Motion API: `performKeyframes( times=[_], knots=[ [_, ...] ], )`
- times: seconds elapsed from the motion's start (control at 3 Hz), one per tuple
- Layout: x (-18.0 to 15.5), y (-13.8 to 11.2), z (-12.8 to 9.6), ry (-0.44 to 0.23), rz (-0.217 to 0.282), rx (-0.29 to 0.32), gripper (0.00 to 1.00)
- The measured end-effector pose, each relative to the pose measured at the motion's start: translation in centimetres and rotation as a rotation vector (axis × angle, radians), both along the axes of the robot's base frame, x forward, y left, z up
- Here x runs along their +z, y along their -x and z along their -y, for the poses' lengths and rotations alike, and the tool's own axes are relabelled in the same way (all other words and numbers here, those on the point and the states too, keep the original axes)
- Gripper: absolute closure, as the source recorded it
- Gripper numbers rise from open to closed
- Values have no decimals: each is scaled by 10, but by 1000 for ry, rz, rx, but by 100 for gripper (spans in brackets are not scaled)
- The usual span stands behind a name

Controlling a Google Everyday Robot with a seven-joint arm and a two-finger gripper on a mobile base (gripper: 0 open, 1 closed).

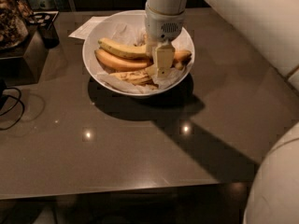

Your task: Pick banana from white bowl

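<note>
Your gripper (162, 67) is down inside the white bowl (91, 59), right of its middle, hanging straight from the arm above. The banana (119, 49) lies across the far half of the bowl on the crumpled paper; its long curve runs from the left and passes behind the gripper, and a brownish end shows just to the right. The gripper stands partly open, but you cannot tell whether it touches the fruit. An orange-tinted banana (117, 62) lies just in front. The bowl sits on the dark desk (140, 148).
</note>
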State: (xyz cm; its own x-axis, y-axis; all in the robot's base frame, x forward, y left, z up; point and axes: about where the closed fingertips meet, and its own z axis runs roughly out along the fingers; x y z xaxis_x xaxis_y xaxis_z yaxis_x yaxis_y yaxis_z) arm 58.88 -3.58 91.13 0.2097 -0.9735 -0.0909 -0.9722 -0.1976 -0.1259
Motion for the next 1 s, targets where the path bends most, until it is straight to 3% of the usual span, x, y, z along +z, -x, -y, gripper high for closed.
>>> performKeyframes(
  times=[1.0],
  knots=[
    [-5, -3, -1, 0, -26, -2, 39]
  ],
)
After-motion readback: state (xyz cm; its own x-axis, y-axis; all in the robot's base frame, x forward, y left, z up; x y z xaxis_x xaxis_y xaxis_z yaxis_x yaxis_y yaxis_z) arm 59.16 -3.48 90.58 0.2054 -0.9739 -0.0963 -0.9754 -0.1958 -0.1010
